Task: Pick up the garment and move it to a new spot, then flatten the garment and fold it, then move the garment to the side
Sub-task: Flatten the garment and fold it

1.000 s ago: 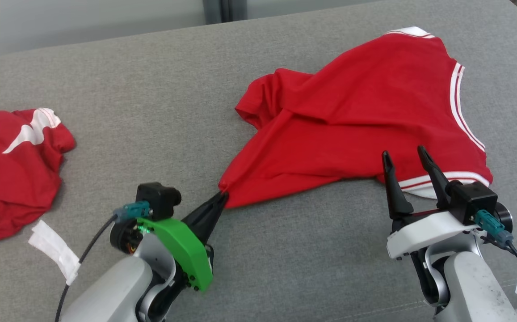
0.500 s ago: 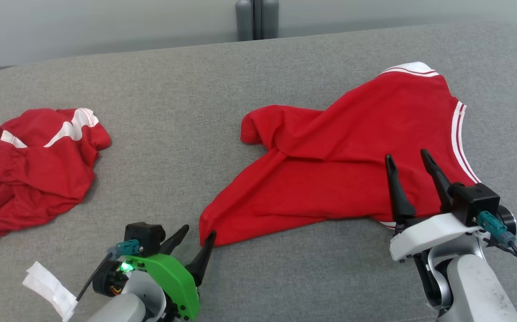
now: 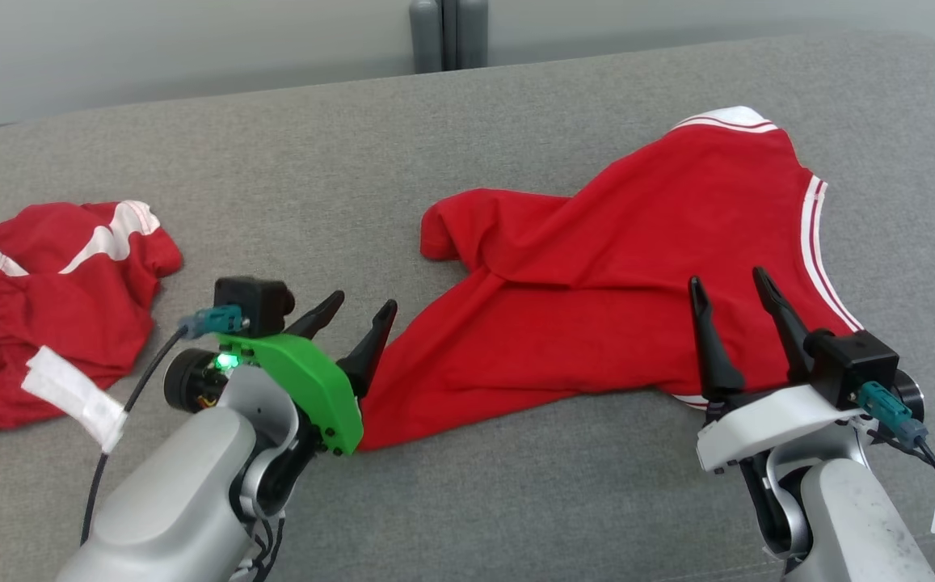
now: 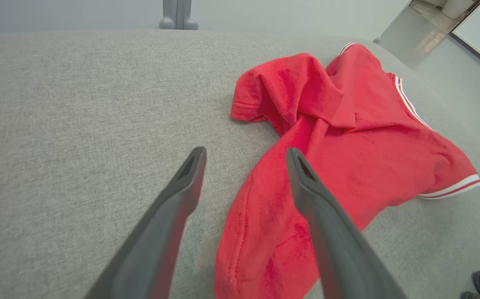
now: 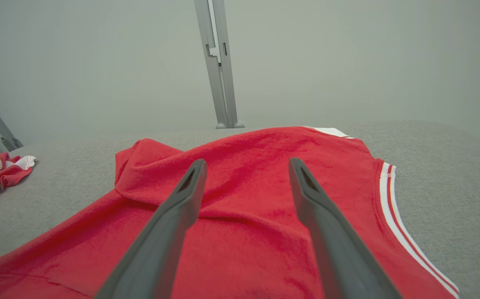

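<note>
Red knit garment with white striped trim [image 3: 612,267] [image 4: 347,137] [image 5: 244,232] lies spread but creased on the grey fabric-covered table [image 3: 289,186], right of centre in the head view. One sleeve is bunched toward the table's middle and a pointed corner reaches the near side. The left fingers [image 3: 370,343] [image 4: 306,187], mounted ahead of a green wrist cover [image 3: 305,380], stand wide apart and hold nothing. One finger lies over the garment's near left edge and the other over bare table; contact with the cloth cannot be determined. The right fingers [image 3: 709,339] [image 5: 173,224] are likewise spread wide and empty, positioned over the garment's near right portion, beside the striped hem. A second crumpled red-and-white garment [image 3: 55,299] [image 5: 7,170] rests at the table's far left, well apart from the first.
</note>
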You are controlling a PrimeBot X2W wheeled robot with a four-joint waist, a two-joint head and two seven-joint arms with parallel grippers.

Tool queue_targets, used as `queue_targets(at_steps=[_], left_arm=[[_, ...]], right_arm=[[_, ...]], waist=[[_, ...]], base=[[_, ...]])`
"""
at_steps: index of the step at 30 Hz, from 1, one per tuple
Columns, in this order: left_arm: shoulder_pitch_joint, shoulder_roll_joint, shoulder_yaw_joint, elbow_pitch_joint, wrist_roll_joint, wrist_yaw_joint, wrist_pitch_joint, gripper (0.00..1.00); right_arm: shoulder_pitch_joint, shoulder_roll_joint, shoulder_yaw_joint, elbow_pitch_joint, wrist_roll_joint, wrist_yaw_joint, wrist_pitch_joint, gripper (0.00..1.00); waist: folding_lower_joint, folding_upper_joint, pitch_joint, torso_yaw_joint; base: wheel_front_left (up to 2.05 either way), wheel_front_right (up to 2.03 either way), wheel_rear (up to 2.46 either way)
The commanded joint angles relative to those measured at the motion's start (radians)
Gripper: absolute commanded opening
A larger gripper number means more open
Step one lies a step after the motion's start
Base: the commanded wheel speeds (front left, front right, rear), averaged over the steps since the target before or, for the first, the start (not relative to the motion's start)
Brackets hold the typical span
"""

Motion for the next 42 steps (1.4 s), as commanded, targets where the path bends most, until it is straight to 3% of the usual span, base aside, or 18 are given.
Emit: queue_targets(at_steps=[1,9,14,25,26,27,28,32,38,42], left_arm=[[-0.044,-0.016,-0.006,0.035,-0.009,-0.012,0.029,1.0],[-0.197,-0.096,-0.053,0.243,-0.003,-0.065,0.138,1.0],[-0.242,-0.132,-0.057,0.33,0.0,-0.093,0.117,1.0],[-0.27,-0.201,-0.128,0.503,0.019,-0.109,0.208,1.0],[-0.268,-0.209,-0.143,0.518,0.026,-0.113,0.224,0.84],[-0.266,-0.216,-0.152,0.527,0.031,-0.117,0.231,0.25],[-0.264,-0.224,-0.163,0.534,0.033,-0.123,0.239,0.0],[-0.288,-0.217,-0.154,0.537,0.043,-0.129,0.163,0.0],[-0.338,-0.204,-0.071,0.558,0.048,-0.065,-0.082,0.0],[-0.358,-0.192,-0.028,0.587,0.028,-0.065,-0.157,0.0]], right_arm=[[-0.013,-0.002,0.007,0.004,0.012,-0.001,-0.01,1.0],[-0.043,-0.002,0.02,0.029,0.028,-0.001,-0.033,1.0],[-0.05,-0.002,0.023,0.044,0.036,-0.001,-0.048,1.0],[-0.057,-0.002,0.029,0.059,0.041,-0.001,-0.064,1.0],[-0.057,-0.002,0.028,0.059,0.041,-0.001,-0.064,1.0],[-0.058,-0.002,0.026,0.058,0.041,-0.001,-0.064,1.0],[-0.057,-0.002,0.021,0.058,0.04,-0.001,-0.065,1.0],[-0.054,-0.002,0.012,0.055,0.032,-0.001,-0.065,1.0],[-0.057,-0.002,0.019,0.045,0.025,-0.001,-0.056,1.0],[-0.058,-0.002,0.022,0.041,0.022,-0.001,-0.053,1.0]], waist=[[0.0,0.0,0.024,-0.033],[0.0,0.0,0.079,-0.121],[0.0,0.0,0.096,-0.158],[0.0,0.0,0.104,-0.197],[0.0,0.0,0.104,-0.197],[0.0,0.0,0.104,-0.196],[0.0,0.0,0.104,-0.193],[0.0,0.0,0.101,-0.171],[0.0,0.0,0.097,-0.135],[0.0,0.0,0.099,-0.119]], base=[[0.0,0.0,0.0],[0.0,0.0,0.0],[0.0,0.0,0.0],[0.0,0.0,0.0],[0.0,0.0,0.0],[0.0,0.0,0.0],[0.0,0.0,0.0],[0.0,0.0,0.0],[0.0,0.0,0.0],[0.0,0.0,0.0]])
